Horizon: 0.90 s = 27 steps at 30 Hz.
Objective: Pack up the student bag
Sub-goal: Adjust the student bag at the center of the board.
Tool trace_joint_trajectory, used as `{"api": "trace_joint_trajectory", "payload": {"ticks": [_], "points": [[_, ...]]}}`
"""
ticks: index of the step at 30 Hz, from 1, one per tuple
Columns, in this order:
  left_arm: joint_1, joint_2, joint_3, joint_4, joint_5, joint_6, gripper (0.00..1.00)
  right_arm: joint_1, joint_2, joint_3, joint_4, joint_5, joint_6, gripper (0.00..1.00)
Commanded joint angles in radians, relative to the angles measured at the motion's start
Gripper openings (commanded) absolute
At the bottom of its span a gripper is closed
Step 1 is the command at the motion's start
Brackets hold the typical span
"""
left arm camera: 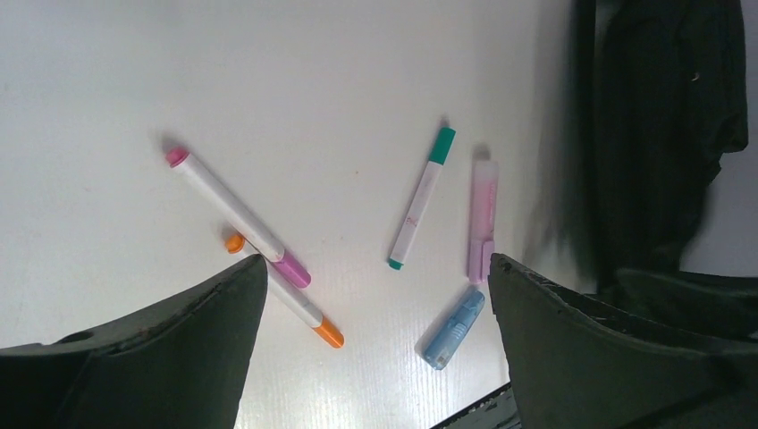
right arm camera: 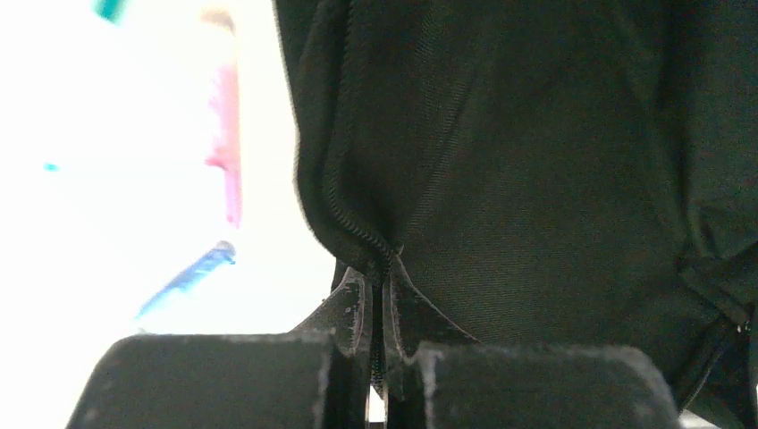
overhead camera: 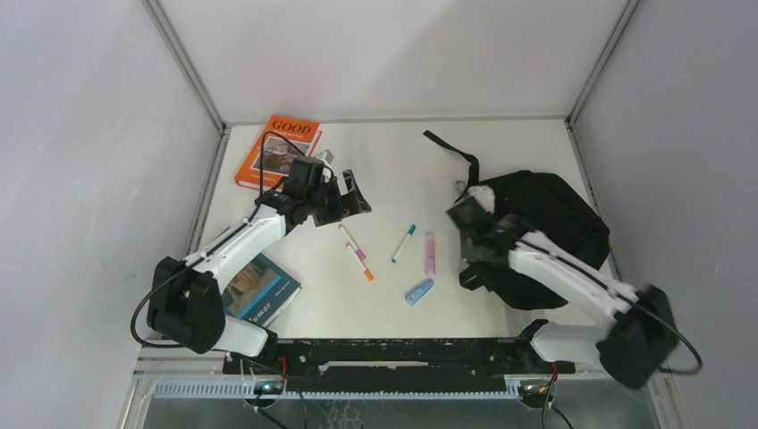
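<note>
From above, the student bag (overhead camera: 550,223) lies flat on the right side of the white table (overhead camera: 393,161), with 1 strap trailing up toward the back. The right gripper (overhead camera: 467,213) sits at the bag's left edge. The left gripper (overhead camera: 351,197) hangs over the middle left of the table, near the back. An orange book (overhead camera: 279,150) lies in the far left corner, and a blue book (overhead camera: 266,290) lies near the front, partly under the left arm. The left wrist view shows the left gripper's 2 fingers spread wide with nothing between them. Below them lie a pink marker (left arm camera: 237,217) crossing an orange marker (left arm camera: 286,295), a teal pen (left arm camera: 422,197), a pink highlighter (left arm camera: 483,219) and a small blue thing (left arm camera: 454,328) that I cannot name for sure. The bag is the dark shape at the right of that view. In the right wrist view, the right gripper's fingers are pinched tight on the bag's black cloth, right where the zip line runs down between them. I think the step now is opening the bag. To do it well, the pinch should stay firm and the pull should go slowly along the zip, so the soft cloth does not slip out or bunch up.
</note>
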Motion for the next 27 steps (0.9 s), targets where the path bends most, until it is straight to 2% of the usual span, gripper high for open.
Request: {"api": "trace_joint_trajectory", "payload": {"ticks": [1,3,6,10,14,19,21,27], "points": [[-0.001,-0.038,-0.009,0.034,0.023,-0.002,0.97,-0.129,-0.268,0.135,-0.052,-0.047,-0.032,0.00],[-0.001,-0.041,-0.006,0.038,0.027,-0.001,0.97,-0.227,-0.379,0.188,-0.054,-0.128,-0.049,0.00],[-0.001,-0.041,-0.003,0.037,0.025,0.006,0.97,-0.378,-0.450,0.287,-0.065,-0.186,-0.072,0.00],[-0.001,-0.034,-0.008,0.034,0.029,0.008,0.97,-0.521,-0.482,0.363,-0.062,-0.208,-0.087,0.00],[-0.001,-0.038,-0.022,0.032,0.029,0.011,0.97,-0.653,-0.462,0.398,-0.022,-0.346,-0.092,0.00],[-0.001,-0.051,-0.025,0.024,0.024,0.027,0.98,-0.682,-0.386,0.375,0.040,-0.468,-0.066,0.00],[-0.001,-0.064,-0.027,0.023,0.027,0.037,0.98,-0.683,-0.351,0.381,0.073,-0.563,-0.072,0.00],[-0.001,-0.098,-0.040,0.004,-0.003,0.059,0.99,-0.682,-0.261,0.442,0.022,-0.844,-0.239,0.00]]}}
